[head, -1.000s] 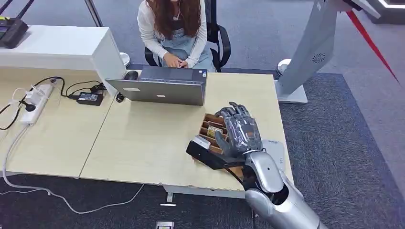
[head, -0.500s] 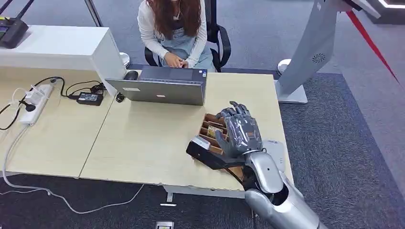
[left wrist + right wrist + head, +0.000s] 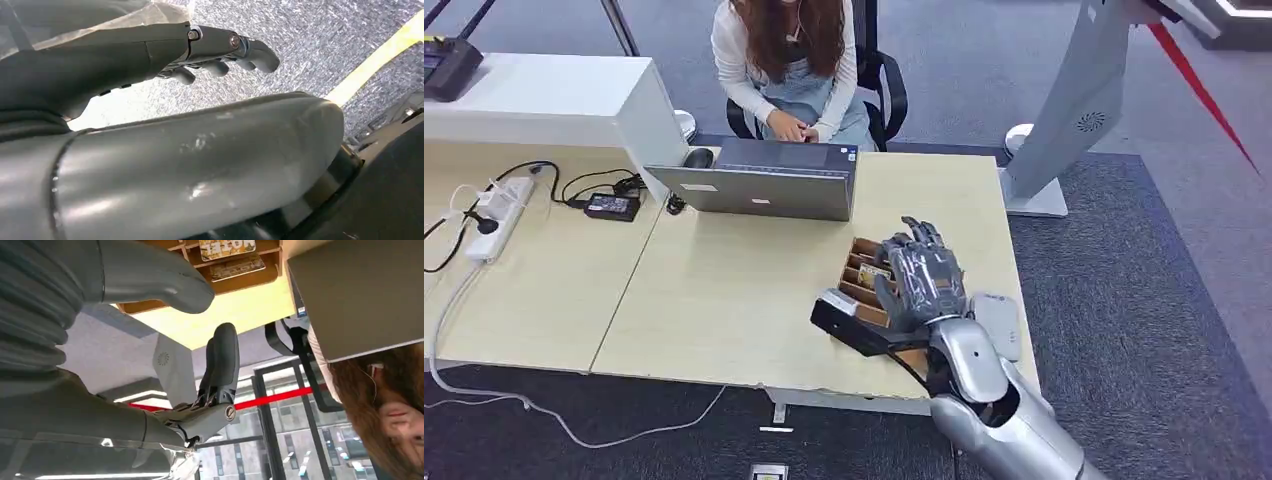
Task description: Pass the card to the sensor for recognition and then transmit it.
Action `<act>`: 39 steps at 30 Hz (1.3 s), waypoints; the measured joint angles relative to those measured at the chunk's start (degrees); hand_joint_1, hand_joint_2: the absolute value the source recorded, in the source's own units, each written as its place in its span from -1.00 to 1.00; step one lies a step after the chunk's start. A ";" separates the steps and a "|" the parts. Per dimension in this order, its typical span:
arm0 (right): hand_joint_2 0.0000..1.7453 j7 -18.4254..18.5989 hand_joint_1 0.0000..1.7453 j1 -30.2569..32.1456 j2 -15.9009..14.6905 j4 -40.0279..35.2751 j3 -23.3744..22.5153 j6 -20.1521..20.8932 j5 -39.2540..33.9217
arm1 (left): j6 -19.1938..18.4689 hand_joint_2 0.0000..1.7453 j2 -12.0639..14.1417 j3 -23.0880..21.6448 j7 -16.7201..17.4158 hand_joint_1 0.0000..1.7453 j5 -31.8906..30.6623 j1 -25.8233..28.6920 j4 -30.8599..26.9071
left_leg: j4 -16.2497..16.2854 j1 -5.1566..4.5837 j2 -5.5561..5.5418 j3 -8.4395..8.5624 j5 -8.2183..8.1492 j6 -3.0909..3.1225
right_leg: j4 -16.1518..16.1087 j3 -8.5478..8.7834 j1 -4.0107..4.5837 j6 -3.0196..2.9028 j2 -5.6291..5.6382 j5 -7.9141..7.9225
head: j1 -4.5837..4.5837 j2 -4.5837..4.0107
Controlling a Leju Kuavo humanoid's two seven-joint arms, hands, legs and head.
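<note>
Laptop (image 3: 759,180) at the surface's (image 3: 724,300) far edge, person (image 3: 789,60) seated behind it, card box (image 3: 869,275) near the right front, sensor (image 3: 849,320) just right of it.

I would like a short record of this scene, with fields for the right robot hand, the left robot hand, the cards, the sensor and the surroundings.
right robot hand: right robot hand hovers over the wooden card box, fingers apart, holding nothing
left robot hand: left robot hand hangs above grey carpet, fingers loosely curled, holding nothing
cards: cards stand in the box slots
sensor: white device lies on the table beside the box
surroundings: a person sits behind a laptop
</note>
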 joint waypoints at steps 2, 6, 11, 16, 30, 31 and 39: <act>1.00 -0.04 0.10 -0.17 0.07 0.68 0.02 -0.50 0.00 | 0.00 -1.00 0.00 -0.02 -0.04 -1.00 0.00 0.00 0.00 | 0.00 0.00 -0.01 -0.01 0.00 0.00 | 0.00 0.00 0.00 0.00 0.00 0.00 | 0.00 0.00; 1.00 -0.11 0.06 -0.41 0.46 1.86 0.02 -1.12 0.00 | 0.00 -1.00 -0.02 -0.02 -0.15 -1.00 0.00 0.00 0.00 | 0.00 0.00 0.00 0.00 0.00 0.00 | 0.00 0.00 0.00 0.00 0.00 0.00 | 0.00 0.00; 1.00 -0.15 0.00 -0.56 0.52 2.99 0.02 -2.14 0.02 | 0.00 -1.00 -0.02 0.00 -0.22 -1.00 0.20 0.01 0.00 | 0.00 0.00 0.00 0.00 0.00 0.00 | 0.00 0.00 0.00 0.00 0.00 0.00 | 0.00 0.00; 1.00 -0.15 -0.18 -0.58 0.52 4.07 0.02 -2.73 0.13 | 0.04 -1.00 -0.02 0.00 -0.22 -1.00 0.24 0.01 0.00 | 0.00 0.00 0.00 0.00 0.00 0.00 | 0.00 0.00 0.00 0.00 0.00 0.00 | 0.00 0.00; 1.00 2.58 -0.18 -0.59 0.85 5.86 -1.09 -3.47 1.03 | 0.63 -1.00 -0.02 0.00 -0.22 -1.00 -0.02 0.03 0.00 | 0.00 0.00 0.00 0.01 0.00 0.00 | 0.00 0.00 0.00 0.00 0.00 0.00 | 0.00 0.00; 1.00 2.80 -0.18 -0.58 0.85 5.97 -1.29 -3.47 1.03 | 0.66 -1.00 -0.02 0.00 -0.22 -1.00 -0.09 0.03 0.00 | 0.00 0.00 0.00 0.01 0.00 0.00 | 0.00 0.00 0.00 0.00 0.00 0.00 | 0.00 0.00; 1.00 4.07 -0.20 -0.58 0.76 6.47 -2.06 -3.45 1.14 | 0.79 -1.00 -0.02 0.00 -0.22 -1.00 -0.09 0.04 0.00 | 0.01 0.00 0.02 0.02 0.00 0.00 | 0.00 0.00 0.00 0.00 0.00 0.00 | 0.00 0.00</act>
